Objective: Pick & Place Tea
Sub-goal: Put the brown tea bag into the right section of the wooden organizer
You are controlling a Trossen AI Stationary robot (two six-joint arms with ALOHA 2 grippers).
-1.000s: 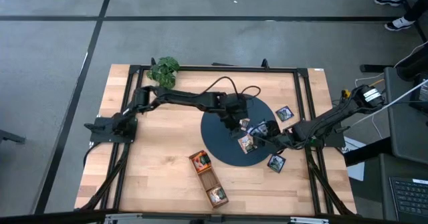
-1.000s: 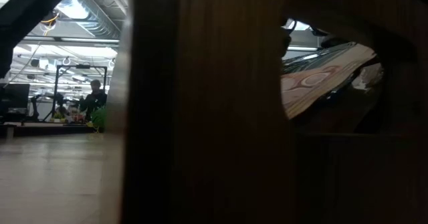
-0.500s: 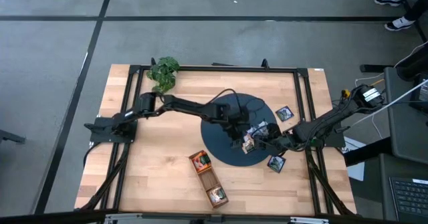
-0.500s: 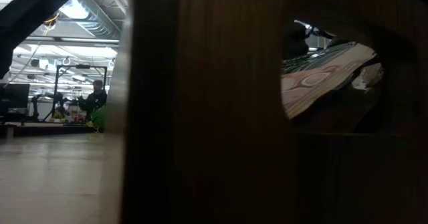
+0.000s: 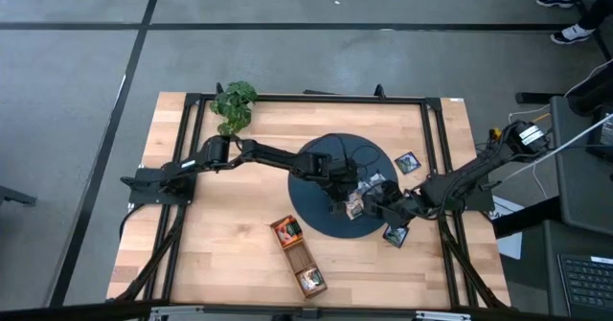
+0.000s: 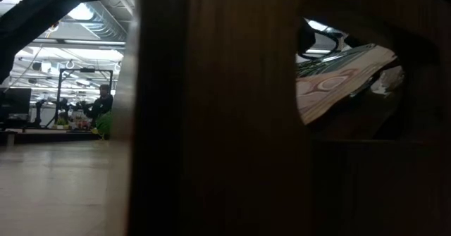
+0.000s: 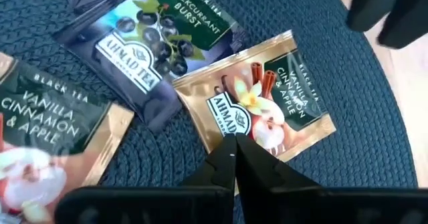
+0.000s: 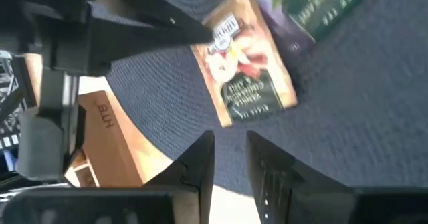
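While our left gripper (image 7: 234, 146), having come down almost straight over the round mat (image 5: 316, 192), is now shut and empty at a vanilla-cinnamon-apple sachet (image 7: 257, 103) there, our right gripper (image 8: 231, 157) is hovering beside it, half parted and empty.

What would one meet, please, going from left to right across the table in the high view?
Left arm's base → leafy plant → wooden tray → left gripper, shut, over the round mat → tea sachet on the bare wood → right arm's base.
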